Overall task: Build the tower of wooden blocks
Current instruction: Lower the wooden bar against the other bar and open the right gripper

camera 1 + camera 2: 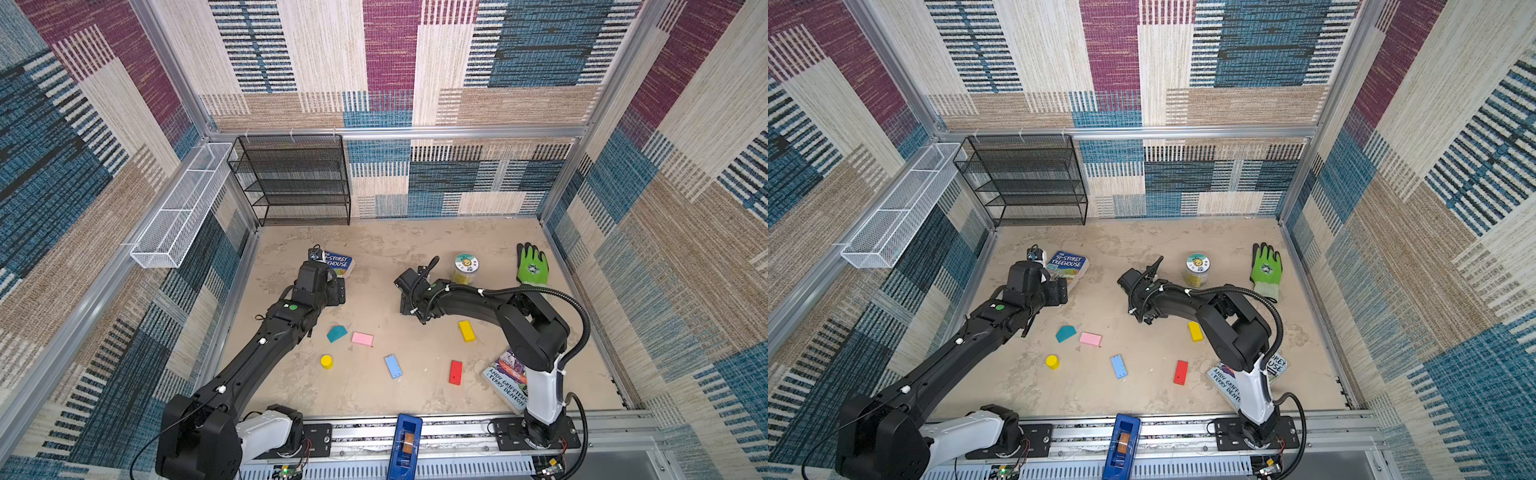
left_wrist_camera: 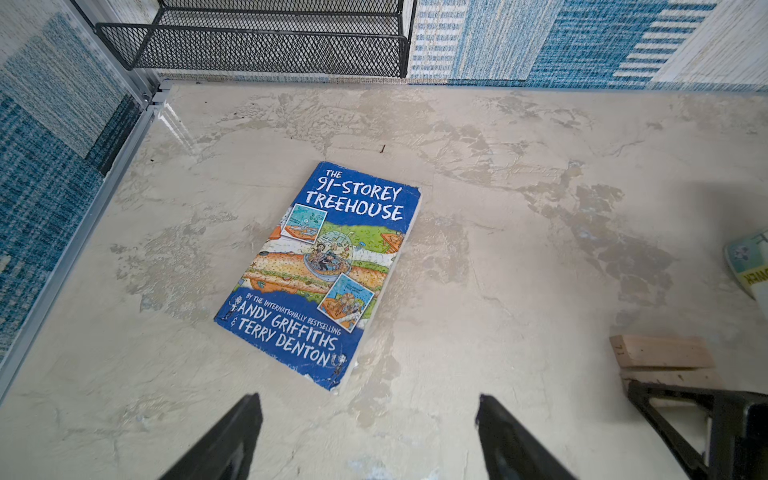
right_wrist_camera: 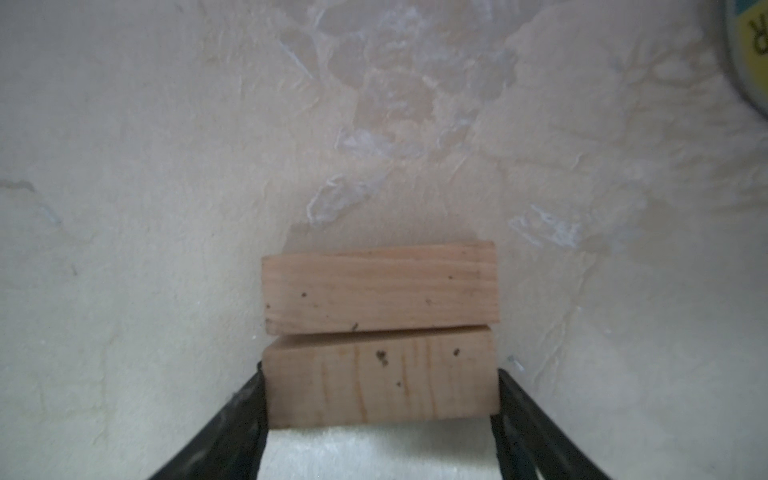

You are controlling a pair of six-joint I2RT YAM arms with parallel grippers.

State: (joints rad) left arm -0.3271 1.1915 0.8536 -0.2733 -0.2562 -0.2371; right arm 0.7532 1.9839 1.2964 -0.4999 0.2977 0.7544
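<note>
Mottled beige tabletop [image 1: 374, 249] inside a cell walled with patchwork carpet.

Right pincer [image 3: 381, 374]: fingers closed against the two short ends of the nearer plain wood slab [image 3: 380, 395]. The farther plain wood slab [image 3: 380, 291] touches it along one long edge, just beyond the fingertips. The wrist view is soft, so whether the two lie side by side or one on the other cannot be told.

Just beyond this pincer and to its right stands a yellow jar [image 1: 465, 268] with a printed lid, and a green glove [image 1: 532, 264] lies farther right.

The rest of the task's blocks lie singly and flat, back toward the robot's base:
- Yellow slab [image 1: 466, 331], to the right, beside the forearm.
- Pink slab [image 1: 362, 338], to the left, with the teal house-shaped piece [image 1: 336, 333] just beside it.
- Light blue slab [image 1: 393, 365] and red slab [image 1: 455, 372], nearer the base and well apart.
- Yellow cylinder [image 1: 326, 361], upright and farthest left.

A second paperback [image 1: 507, 384] lies partly under the right arm.

Left pincer [image 2: 369, 399]: fingers spread apart with nothing between them, above bare table. Just ahead of it lies the paperback "The 91-Storey Treehouse" [image 2: 320, 274]. A black mesh rack [image 2: 270, 45] stands beyond that, at the back wall.
</note>
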